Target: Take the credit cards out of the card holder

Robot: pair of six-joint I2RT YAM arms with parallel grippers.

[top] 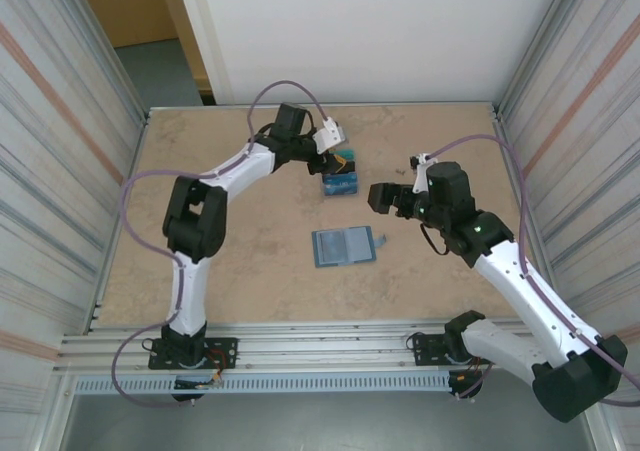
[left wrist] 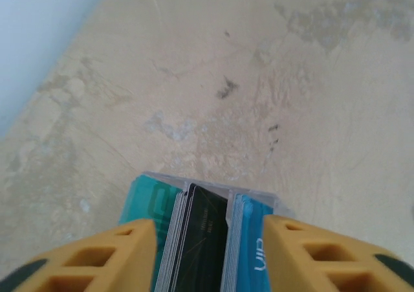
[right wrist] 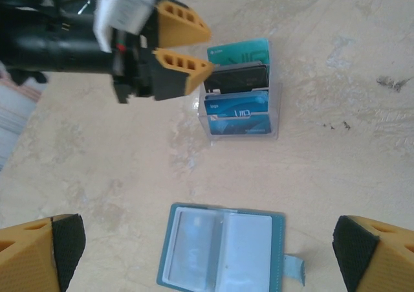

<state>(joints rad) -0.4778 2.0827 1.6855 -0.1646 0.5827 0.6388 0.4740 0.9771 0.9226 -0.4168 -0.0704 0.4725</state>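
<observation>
Currently left gripper (right wrist: 208, 48) jaws part-spread, tips by the credit cards (right wrist: 238, 98) standing in clear rack (right wrist: 275, 114); right gripper (top: 382, 196) jaws wide apart near card holder (top: 343, 246), open flat mid-surface (top: 250, 271).

Evenly bright, diffuse overhead light; faint soft shadows on desk (top: 270, 281); left tool (left wrist: 208, 224) close-up, slightly out of focus.
</observation>
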